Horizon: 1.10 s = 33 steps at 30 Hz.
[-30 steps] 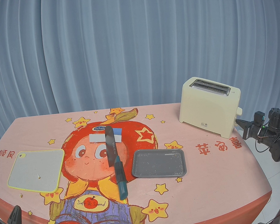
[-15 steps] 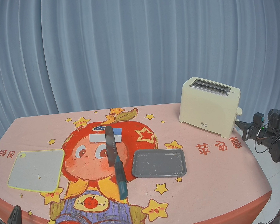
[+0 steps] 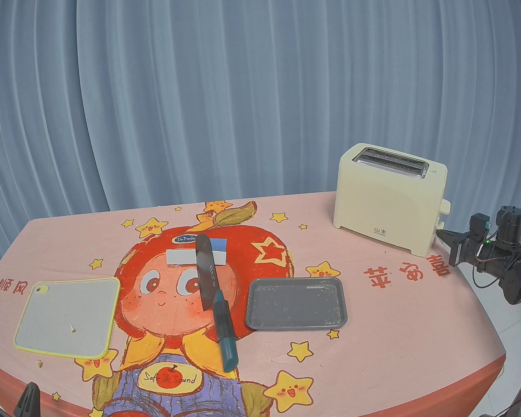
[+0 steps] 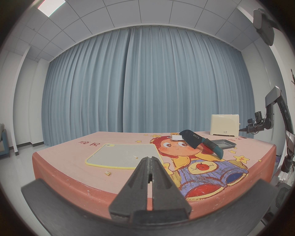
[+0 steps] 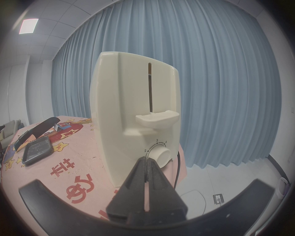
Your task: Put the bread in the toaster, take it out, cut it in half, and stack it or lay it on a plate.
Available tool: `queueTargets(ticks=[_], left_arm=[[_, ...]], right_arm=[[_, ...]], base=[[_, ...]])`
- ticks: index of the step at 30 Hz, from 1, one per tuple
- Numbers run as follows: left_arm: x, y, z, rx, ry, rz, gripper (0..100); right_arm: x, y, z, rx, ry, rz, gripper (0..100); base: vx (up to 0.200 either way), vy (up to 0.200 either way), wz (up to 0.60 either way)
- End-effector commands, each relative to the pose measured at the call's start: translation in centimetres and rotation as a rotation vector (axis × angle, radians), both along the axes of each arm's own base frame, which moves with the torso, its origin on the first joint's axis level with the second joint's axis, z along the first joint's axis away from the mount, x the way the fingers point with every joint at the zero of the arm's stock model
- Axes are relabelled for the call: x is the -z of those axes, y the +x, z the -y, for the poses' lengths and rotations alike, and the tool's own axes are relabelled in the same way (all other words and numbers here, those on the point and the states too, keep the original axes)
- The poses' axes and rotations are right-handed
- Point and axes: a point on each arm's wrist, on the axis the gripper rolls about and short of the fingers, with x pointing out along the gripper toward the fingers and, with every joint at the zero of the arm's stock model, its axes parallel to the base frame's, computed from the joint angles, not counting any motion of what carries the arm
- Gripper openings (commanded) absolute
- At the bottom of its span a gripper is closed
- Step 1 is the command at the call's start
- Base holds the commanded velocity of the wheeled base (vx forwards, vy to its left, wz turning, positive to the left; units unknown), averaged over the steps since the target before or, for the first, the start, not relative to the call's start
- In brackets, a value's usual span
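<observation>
The cream toaster [image 3: 389, 204] stands at the table's back right, its two top slots [image 3: 391, 162] facing up. In the right wrist view its end face [image 5: 135, 116] is close. The lever [image 5: 158, 118] sits low in its slot, above the dial [image 5: 161, 155]. My right gripper [image 5: 147, 163] is shut, just off the table's right edge, pointing at the dial below the lever; the head view has it [image 3: 440, 234] beside the toaster's end. My left gripper [image 4: 149, 161] is shut and low before the table's front left corner, facing the cutting board [image 4: 123, 152].
A knife [image 3: 214, 297] with a teal handle lies mid-table, its blade tip on a white and blue block [image 3: 196, 254]. A grey tray [image 3: 295, 303] lies right of it. The yellow-rimmed cutting board [image 3: 68, 310] holds a crumb. The toaster's cord [image 5: 176, 172] hangs off the table edge.
My right gripper has sunk slightly beside the toaster's end. Nothing on the table has moved.
</observation>
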Motion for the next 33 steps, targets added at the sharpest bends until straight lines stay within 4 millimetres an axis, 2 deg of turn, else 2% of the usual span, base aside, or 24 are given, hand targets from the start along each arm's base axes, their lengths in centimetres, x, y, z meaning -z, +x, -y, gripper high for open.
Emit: queueTargets(ticks=[1, 26, 29, 33], left_arm=[[0.5, 0.1, 0.0, -0.001, 0.001, -0.017, 0], [0.5, 0.1, 0.0, 0.0, -0.001, -0.017, 0], [0.5, 0.1, 0.0, -0.001, -0.001, -0.016, 0], [0.5, 0.1, 0.0, -0.001, 0.001, -0.016, 0]], right_arm=[[0.4, 0.0, 0.0, 0.002, 0.0, -0.013, 0], [0.4, -0.2, -0.3, -0.009, -0.006, -0.01, 0], [0.1, -0.6, -0.4, -0.014, -0.014, 0.0, 0], [-1.6, -1.6, -0.6, -0.016, -0.022, 0.039, 0]], base=[[0.0, 0.0, 0.0], [0.0, 0.0, 0.0], [0.0, 0.0, 0.0], [0.0, 0.0, 0.0]])
